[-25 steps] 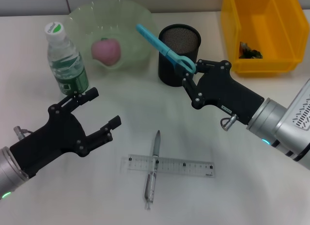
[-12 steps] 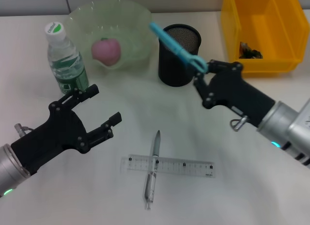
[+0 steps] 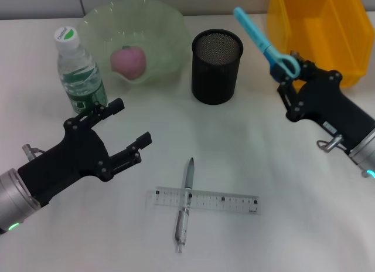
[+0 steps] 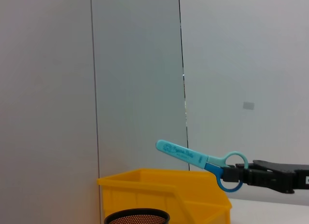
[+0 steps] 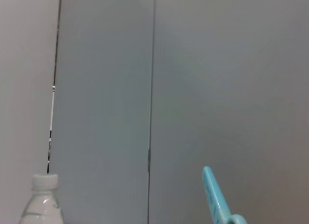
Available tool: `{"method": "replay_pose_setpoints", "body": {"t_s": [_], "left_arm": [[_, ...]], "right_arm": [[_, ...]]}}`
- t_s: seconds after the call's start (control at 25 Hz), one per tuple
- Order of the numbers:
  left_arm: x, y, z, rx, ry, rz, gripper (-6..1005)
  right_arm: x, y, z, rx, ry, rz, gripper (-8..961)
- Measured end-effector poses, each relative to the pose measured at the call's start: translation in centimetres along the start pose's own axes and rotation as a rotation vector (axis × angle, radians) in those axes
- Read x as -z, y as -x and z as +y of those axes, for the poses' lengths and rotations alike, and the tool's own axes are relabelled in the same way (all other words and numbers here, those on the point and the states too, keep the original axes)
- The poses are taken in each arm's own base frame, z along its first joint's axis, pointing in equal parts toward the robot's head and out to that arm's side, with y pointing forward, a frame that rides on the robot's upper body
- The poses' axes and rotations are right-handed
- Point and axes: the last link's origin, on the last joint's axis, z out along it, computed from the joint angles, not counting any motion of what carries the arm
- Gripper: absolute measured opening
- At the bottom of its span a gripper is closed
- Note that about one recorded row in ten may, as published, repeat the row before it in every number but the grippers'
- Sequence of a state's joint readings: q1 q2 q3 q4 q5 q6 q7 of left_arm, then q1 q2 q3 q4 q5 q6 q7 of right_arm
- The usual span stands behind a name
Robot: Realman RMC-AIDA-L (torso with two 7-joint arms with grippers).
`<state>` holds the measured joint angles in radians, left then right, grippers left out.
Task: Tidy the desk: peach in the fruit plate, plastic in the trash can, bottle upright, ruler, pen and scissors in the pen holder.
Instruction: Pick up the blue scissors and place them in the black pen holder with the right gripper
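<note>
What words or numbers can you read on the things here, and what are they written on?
Nothing here reads clearly.
Bottle: green label and cap logo, print too blurred.
Scissors: writing on the blade cover, too small to read.
Ruler: marks only, no readable numbers.
Right gripper: a small label on its body, illegible.

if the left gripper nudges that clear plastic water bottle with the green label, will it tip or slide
The clear plastic water bottle with the green label stands upright, tall on a narrow base, so a high push would probably tip it. It looks mostly full, so a low nudge may slide it instead. On its side, its round body would likely roll. The left gripper is open just in front of it.
</note>
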<state>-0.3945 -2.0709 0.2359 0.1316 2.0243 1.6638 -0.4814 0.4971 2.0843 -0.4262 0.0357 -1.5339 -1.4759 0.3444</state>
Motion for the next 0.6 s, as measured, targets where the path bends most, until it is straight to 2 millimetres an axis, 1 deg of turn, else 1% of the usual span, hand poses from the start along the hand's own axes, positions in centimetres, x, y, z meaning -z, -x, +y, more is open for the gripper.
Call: {"method": "replay_pose_setpoints", "body": {"t_s": [0.16,0.28,0.32,0.36,0.6], "left_arm": [[-0.1,0.0,0.0,0.001,0.003,0.000,797],[-0.1,0.0,0.1,0.002,0.003,0.000,797],[0.0,0.1,0.1,0.004,0.001,-0.001,797],[0.0,0.1,0.1,0.004,0.001,-0.001,797],[0.2,0.2,0.2,0.006,-0.002,-0.004,797]], "right_arm": [[0.2,0.6,-1.1,-0.025,0.020,-0.001,82],[0.5,1.4,-2.3,-0.056,0.085,0.018,82],[0.7,2.2,-3.3,-0.086,0.132,0.045,82],[0.7,2.2,-3.3,-0.086,0.132,0.045,82],[0.8,5.8,-6.5,-0.147,0.254,0.198,83]]}}
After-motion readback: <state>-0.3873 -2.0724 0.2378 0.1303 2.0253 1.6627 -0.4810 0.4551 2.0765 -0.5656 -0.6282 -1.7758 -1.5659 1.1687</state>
